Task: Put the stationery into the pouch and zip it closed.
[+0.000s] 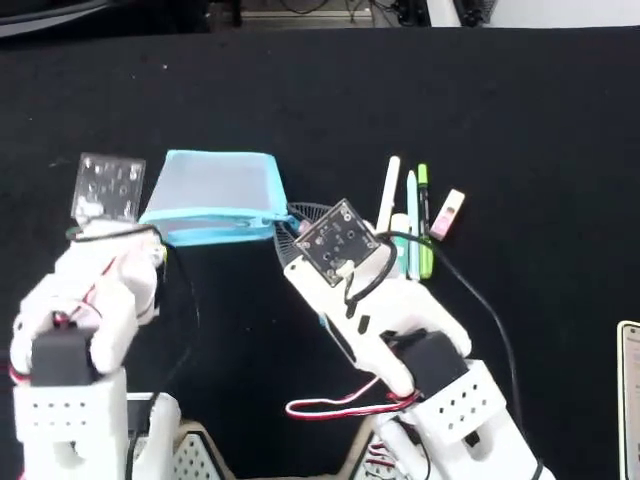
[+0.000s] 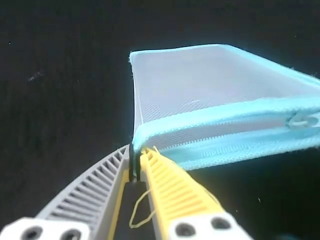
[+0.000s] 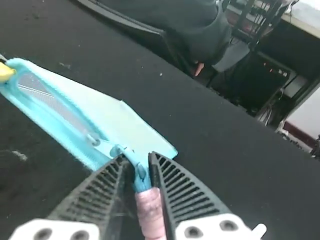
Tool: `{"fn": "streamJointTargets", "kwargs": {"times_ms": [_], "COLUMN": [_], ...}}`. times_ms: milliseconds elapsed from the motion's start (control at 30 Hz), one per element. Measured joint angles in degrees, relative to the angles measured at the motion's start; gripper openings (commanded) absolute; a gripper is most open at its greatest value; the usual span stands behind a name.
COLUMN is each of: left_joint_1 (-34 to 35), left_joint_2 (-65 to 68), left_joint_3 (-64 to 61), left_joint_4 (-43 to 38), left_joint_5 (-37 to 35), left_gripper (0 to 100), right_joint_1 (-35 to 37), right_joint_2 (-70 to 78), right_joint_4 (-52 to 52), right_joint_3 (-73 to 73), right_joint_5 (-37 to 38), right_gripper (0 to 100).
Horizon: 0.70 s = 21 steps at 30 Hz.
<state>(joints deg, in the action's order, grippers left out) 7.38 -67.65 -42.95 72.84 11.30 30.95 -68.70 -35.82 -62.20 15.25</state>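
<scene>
The light-blue mesh pouch (image 1: 215, 195) (image 2: 210, 90) (image 3: 75, 115) is held in the air above the black table. My left gripper (image 1: 158, 243) (image 2: 136, 150) is shut on its near left corner. My right gripper (image 1: 291, 226) (image 3: 141, 161) is at the pouch's right end. Its black jaws are shut on the pouch's zipper pull, a teal tab with a pink sleeve. A white pen (image 1: 388, 190), a blue pen (image 1: 411, 215), a green marker (image 1: 424, 215) and a pink eraser (image 1: 447, 214) lie just right of that gripper.
A pale flat object (image 1: 630, 390) sits at the table's right edge. Black cloth stretches open behind the pouch and to the far right. Chair legs and furniture stand beyond the table in the right wrist view.
</scene>
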Motion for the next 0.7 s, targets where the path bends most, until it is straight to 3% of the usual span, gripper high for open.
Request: {"fn": "streamJointTargets", "kwargs": {"times_ms": [100, 267, 567, 700], "left_joint_1": [0.0, 0.1, 0.2, 0.1], "left_joint_2": [6.2, 16.3, 23.5, 23.8], "left_joint_3": [7.8, 17.1, 18.2, 17.7], "left_joint_4": [5.0, 10.2, 9.2, 6.6], "left_joint_5": [0.0, 0.0, 0.0, 0.0], "left_gripper": [12, 12, 12, 2], "right_joint_1": [0.0, 0.0, -0.2, -3.0], "right_joint_2": [0.1, 4.4, 14.9, 14.9], "right_joint_4": [-0.2, -0.4, -0.4, -1.2], "right_joint_3": [1.2, 4.1, 9.7, 11.1], "right_joint_5": [0.5, 0.9, 0.9, 0.9], "right_gripper": [1.1, 1.1, 1.1, 1.1]}}
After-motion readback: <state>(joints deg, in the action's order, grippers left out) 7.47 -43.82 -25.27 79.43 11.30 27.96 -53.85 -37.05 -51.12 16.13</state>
